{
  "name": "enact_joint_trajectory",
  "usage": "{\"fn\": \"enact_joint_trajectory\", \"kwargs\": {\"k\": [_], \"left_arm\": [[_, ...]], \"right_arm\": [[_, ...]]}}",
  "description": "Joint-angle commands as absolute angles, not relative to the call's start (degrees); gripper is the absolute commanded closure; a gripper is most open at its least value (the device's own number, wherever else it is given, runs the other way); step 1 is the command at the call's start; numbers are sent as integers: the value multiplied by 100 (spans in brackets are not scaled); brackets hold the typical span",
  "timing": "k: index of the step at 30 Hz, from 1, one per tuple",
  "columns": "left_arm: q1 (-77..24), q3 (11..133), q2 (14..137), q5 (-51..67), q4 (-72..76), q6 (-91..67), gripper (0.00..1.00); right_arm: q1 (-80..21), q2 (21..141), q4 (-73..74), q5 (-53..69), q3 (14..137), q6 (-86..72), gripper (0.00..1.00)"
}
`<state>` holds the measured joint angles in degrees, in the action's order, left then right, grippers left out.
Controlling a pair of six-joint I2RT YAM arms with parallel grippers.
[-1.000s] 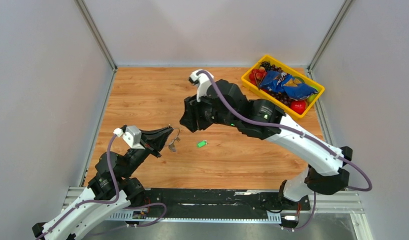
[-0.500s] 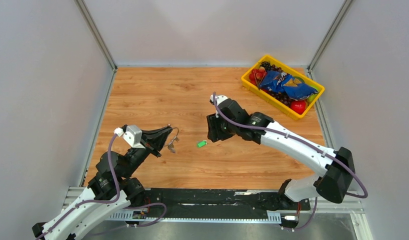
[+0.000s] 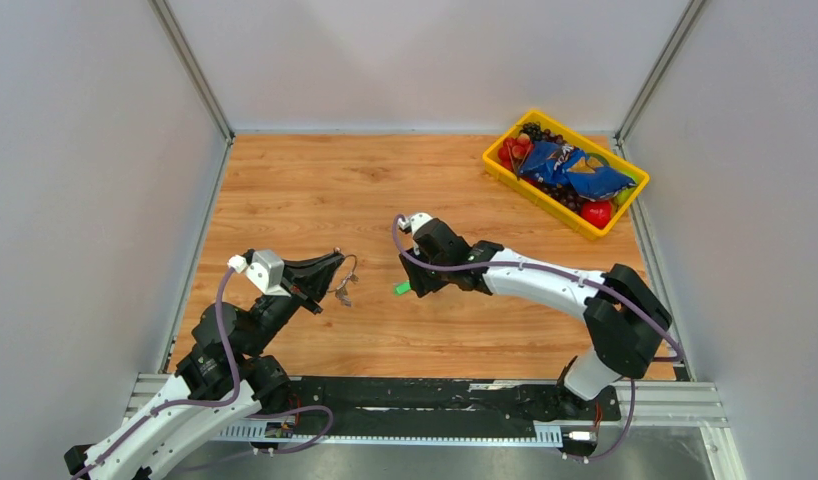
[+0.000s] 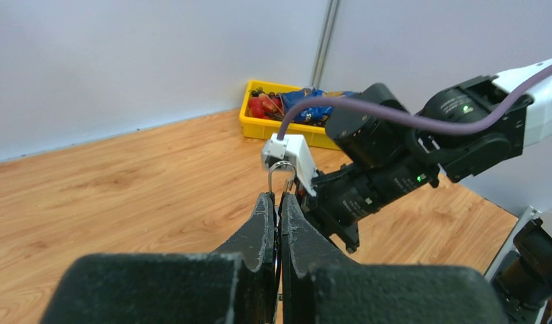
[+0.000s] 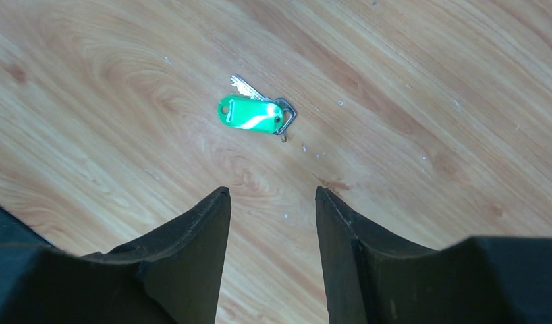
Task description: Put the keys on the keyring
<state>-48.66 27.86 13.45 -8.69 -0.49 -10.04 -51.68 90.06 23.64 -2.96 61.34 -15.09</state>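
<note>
The key with the green tag [image 3: 401, 289] lies flat on the wooden table; in the right wrist view it [image 5: 253, 113] shows with its metal blade and small ring. My right gripper [image 3: 412, 284] is open and low over the table, and the key lies just ahead of its fingertips [image 5: 272, 192]. My left gripper [image 3: 335, 272] is shut on the wire keyring [image 3: 351, 266], held above the table, with metal keys hanging from it. The ring's loop [image 4: 280, 170] sticks out past the left fingertips [image 4: 279, 197]. The blue-tagged key is not in view.
A yellow bin [image 3: 530, 197] with fruit and a blue bag stands at the back right, also in the left wrist view [image 4: 252, 125]. Grey walls close the table on three sides. The right arm stretches across the table's middle.
My right arm has swung down and toward the near side, bringing its open gripper low beside the green-tagged key. My left gripper and the keyring have not moved.
</note>
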Motion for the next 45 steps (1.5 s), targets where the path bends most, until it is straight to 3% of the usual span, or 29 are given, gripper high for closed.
{"fn": "enact_joint_trajectory", "kwargs": {"k": [1,20,26,45], "left_arm": [[-4847,2839,1304,-867,117,-1035,99],[-4847,2761,1275,-826,166,-1059,100],[-4847,2746,1299,-821,180,-1055,100],[-4847,2743,1431,-782,225,-1037,100]], "right_arm": [[-5171,9202,1393,-319,5788,-696,48],[-5172,9514,-827,159,4545,444,54],[-5170,9686,-1102,150,4463,501,55],[-5085,9759,-1125,18,4453,497,74]]}}
